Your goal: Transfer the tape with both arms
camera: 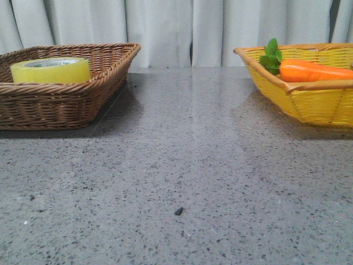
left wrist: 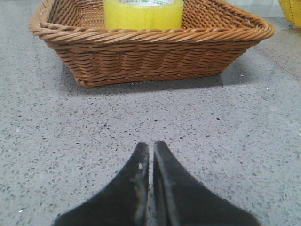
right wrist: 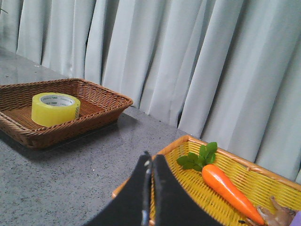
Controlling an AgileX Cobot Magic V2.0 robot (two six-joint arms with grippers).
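The yellow tape roll [camera: 51, 70] lies flat in the brown wicker basket [camera: 83, 105] at the far left of the table. It also shows in the left wrist view [left wrist: 143, 14] and in the right wrist view [right wrist: 55, 109]. My left gripper [left wrist: 151, 146] is shut and empty, low over the table a short way before the brown basket [left wrist: 150, 61]. My right gripper [right wrist: 151, 159] is shut and empty, above the near corner of the yellow basket [right wrist: 235, 212]. Neither gripper shows in the front view.
The yellow wicker basket [camera: 309, 102] at the far right holds an orange carrot [camera: 311, 70] with green leaves. A small dark speck [camera: 178, 211] lies on the grey speckled table. Grey curtains hang behind the table.
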